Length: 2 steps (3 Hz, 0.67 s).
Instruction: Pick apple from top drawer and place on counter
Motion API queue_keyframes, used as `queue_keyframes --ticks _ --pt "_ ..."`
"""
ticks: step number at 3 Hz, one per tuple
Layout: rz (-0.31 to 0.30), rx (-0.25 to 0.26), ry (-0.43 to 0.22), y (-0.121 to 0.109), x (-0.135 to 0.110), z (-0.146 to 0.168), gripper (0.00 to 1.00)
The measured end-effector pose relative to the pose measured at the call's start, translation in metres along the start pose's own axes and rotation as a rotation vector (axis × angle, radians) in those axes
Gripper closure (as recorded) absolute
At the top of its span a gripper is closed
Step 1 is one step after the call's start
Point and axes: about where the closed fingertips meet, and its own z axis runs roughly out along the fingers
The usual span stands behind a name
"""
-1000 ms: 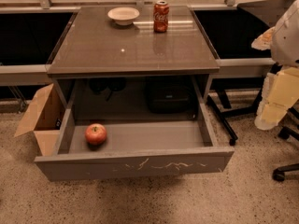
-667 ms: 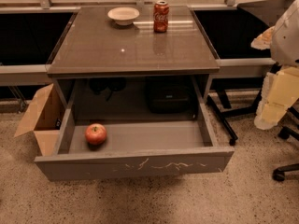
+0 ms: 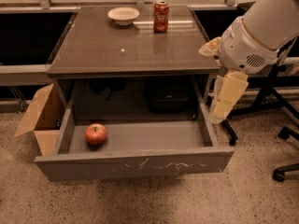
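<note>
The red apple (image 3: pixel 96 134) lies in the left part of the open top drawer (image 3: pixel 135 164), whose grey front panel shows pale scratches. The counter (image 3: pixel 131 45) is the glossy grey-brown tabletop above it. My gripper (image 3: pixel 220 113) hangs from the white arm at the right, pointing down just outside the drawer's right wall, well to the right of the apple and holding nothing that I can see.
A white bowl (image 3: pixel 123 15) and a red soda can (image 3: pixel 161 16) stand at the back of the counter. A brown cardboard box (image 3: pixel 39 118) sits on the floor left of the drawer. Office chair bases (image 3: pixel 280 139) stand at the right. A dark bag (image 3: pixel 168 94) sits under the counter.
My arm has moved left and further into view, bringing the gripper close to the drawer's right side. The apple, bowl and can have not moved.
</note>
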Motion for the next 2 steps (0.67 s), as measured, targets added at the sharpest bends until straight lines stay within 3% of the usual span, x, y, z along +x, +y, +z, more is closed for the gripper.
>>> queue_keyframes --ticks 1,2 --pt "-0.005 -0.003 -0.011 -0.002 -0.004 0.005 0.0" --pt "-0.046 -0.025 -0.098 -0.013 -0.033 0.042 0.0"
